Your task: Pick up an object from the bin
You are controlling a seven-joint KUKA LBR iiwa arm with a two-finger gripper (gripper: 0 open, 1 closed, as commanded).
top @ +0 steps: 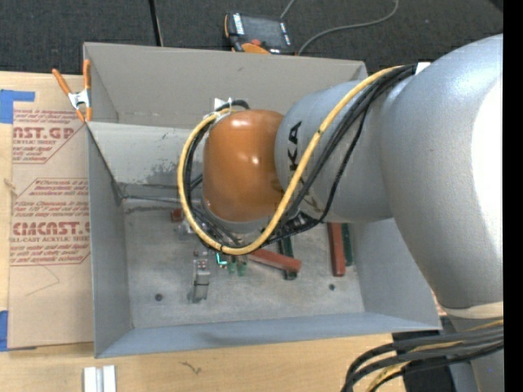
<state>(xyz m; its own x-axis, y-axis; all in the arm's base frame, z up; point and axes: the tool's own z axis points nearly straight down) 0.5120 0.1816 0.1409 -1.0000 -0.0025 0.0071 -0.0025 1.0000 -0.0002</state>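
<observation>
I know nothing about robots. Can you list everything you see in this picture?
Bin: one, grey metal, middle of the view.
Flat bar: one, reddish-brown, bin floor below the orange cover.
Long stick: one, red and green, right of the floor.
Small metal piece: one, grey, left of middle.
Small green bit: one, beside the bar's left end.
Small red bit: one, left of the cover.
Arm: one, silver-grey, from the right.
Wrist cover: one, orange.
Cables: yellow and black, looped round the cover.
</observation>
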